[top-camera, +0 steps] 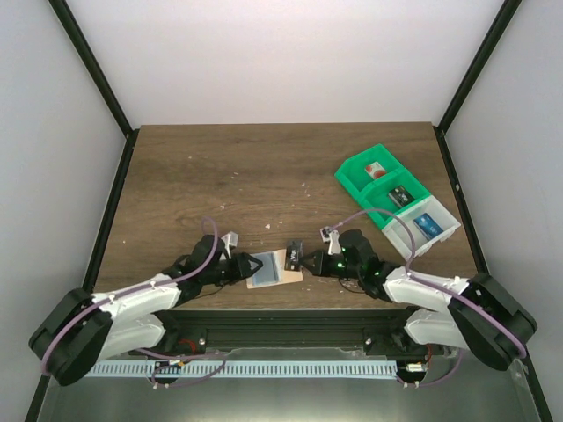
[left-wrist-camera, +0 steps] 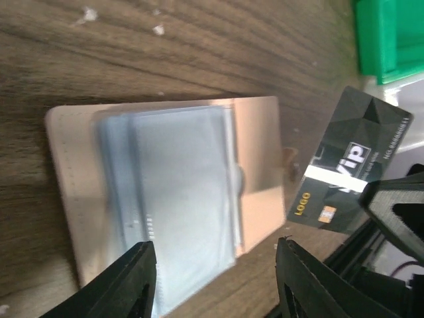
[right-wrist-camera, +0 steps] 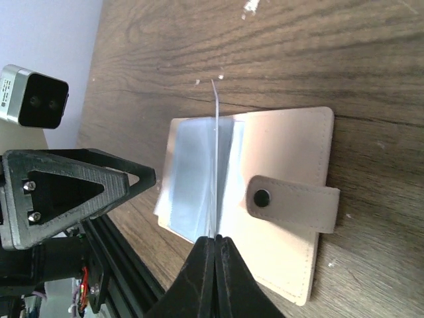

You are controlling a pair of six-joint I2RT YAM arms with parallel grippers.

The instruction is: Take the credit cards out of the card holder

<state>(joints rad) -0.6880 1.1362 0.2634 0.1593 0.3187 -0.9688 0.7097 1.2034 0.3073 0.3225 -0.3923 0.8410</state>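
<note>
The tan card holder [top-camera: 283, 273] lies open near the table's front edge, showing pale blue-grey pockets [left-wrist-camera: 175, 192]. My right gripper [top-camera: 305, 258] is shut on a dark credit card [top-camera: 293, 255] printed "VIP" and "LOGO" [left-wrist-camera: 349, 171], held above the holder's right end. In the right wrist view the card [right-wrist-camera: 216, 159] stands edge-on above the holder [right-wrist-camera: 291, 149], pinched at my right gripper [right-wrist-camera: 216, 240]. My left gripper [top-camera: 252, 265] is open at the holder's left end, its fingers [left-wrist-camera: 136, 281] straddling the holder's near corner, gripping nothing. The pale blue-grey card is not distinguishable.
A green-and-white compartment tray [top-camera: 354, 172] with several cards stands at the back right, and its green edge shows in the left wrist view [left-wrist-camera: 391, 33]. The holder's snap strap [right-wrist-camera: 291, 197] lies across its cover. The table's front rail [top-camera: 290, 303] is just in front of the holder.
</note>
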